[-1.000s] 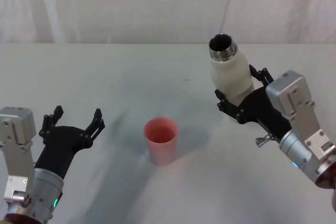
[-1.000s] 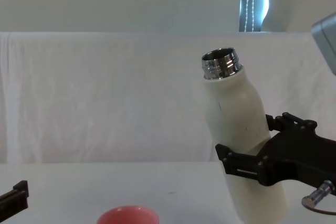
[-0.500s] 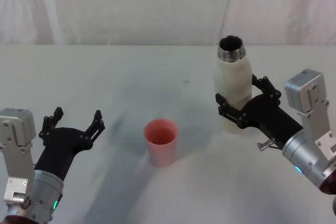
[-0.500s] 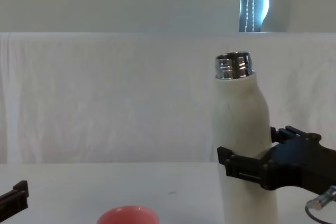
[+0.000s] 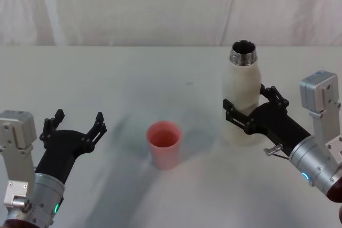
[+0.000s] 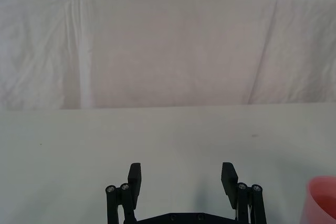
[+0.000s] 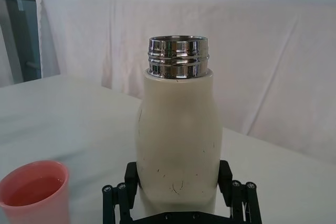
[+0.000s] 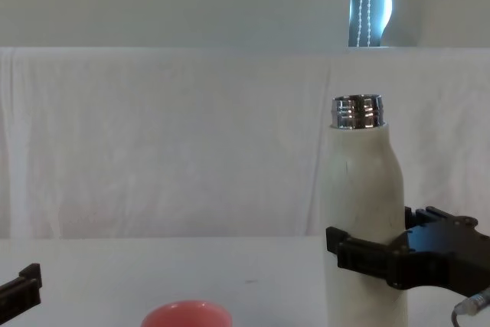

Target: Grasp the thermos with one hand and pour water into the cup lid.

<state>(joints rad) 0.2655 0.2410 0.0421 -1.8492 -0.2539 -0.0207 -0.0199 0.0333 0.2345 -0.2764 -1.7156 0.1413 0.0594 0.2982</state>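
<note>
you're looking at the thermos [image 5: 241, 97] held upright in the right gripper just above the table [image 5: 160, 73], right of the cup lid [image 5: 164, 143] and a bit farther back, with water sitting in the cup lid.

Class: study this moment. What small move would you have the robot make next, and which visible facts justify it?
Probably keep the right end effector gripping and lower the thermos to the table. The thermos is held upright just above the table, apart from the cup lid, which in the right wrist view already holds liquid. The left end effector waits open, left of the cup lid.
</note>
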